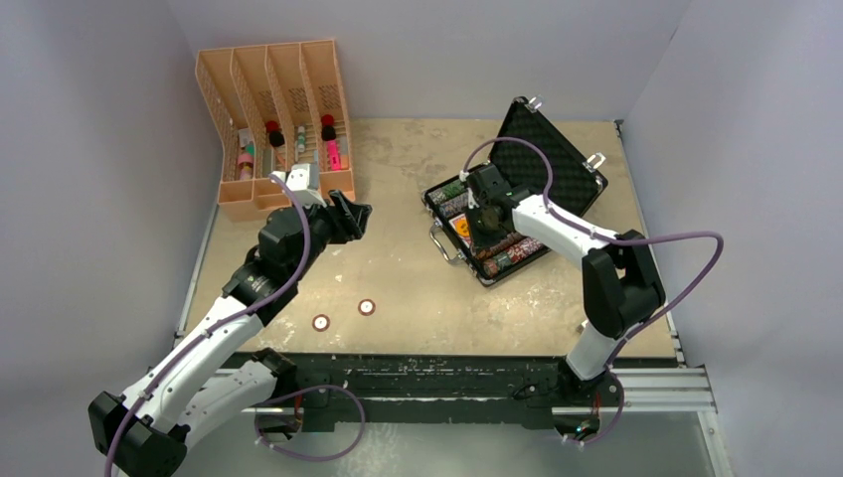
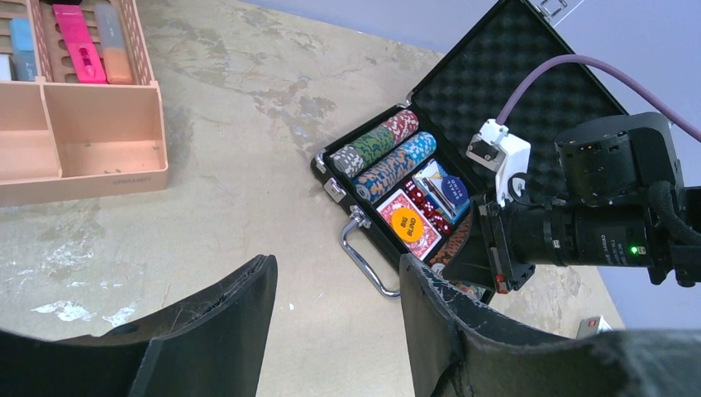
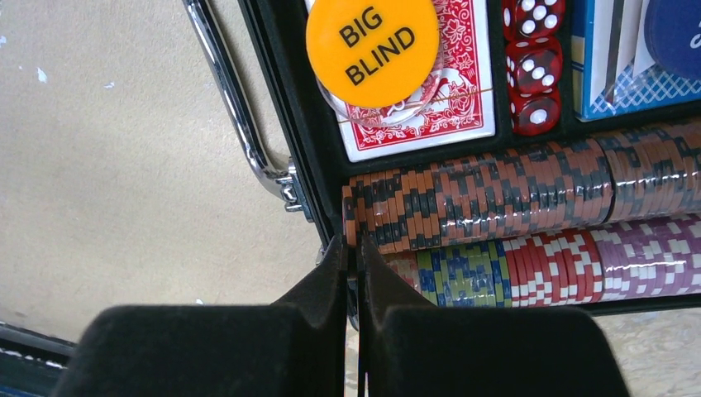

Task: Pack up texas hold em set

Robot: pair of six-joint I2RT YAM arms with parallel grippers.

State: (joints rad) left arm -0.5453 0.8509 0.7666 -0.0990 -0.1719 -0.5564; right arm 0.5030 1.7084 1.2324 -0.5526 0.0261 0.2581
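Note:
The black briefcase (image 1: 547,151) lies open at the right of the table, with rows of coloured chips (image 3: 529,194) in its base. A red-backed deck (image 3: 467,78) lies there under an orange "BIG BLIND" disc (image 3: 372,45). My right gripper (image 3: 354,241) is shut at the left end of the orange-and-black row, with nothing held between its tips. Over the table left of the case, my left gripper (image 2: 339,273) hangs open and empty. Two loose round chips (image 1: 320,322) (image 1: 366,307) lie on the table near the front.
An orange four-slot rack (image 1: 273,129) with bottles stands at the back left, close behind the left gripper. The case's silver handle (image 2: 368,265) juts toward the table's middle. Red dice (image 3: 533,66) and a blue deck (image 3: 628,83) sit in the case. Walls enclose three sides.

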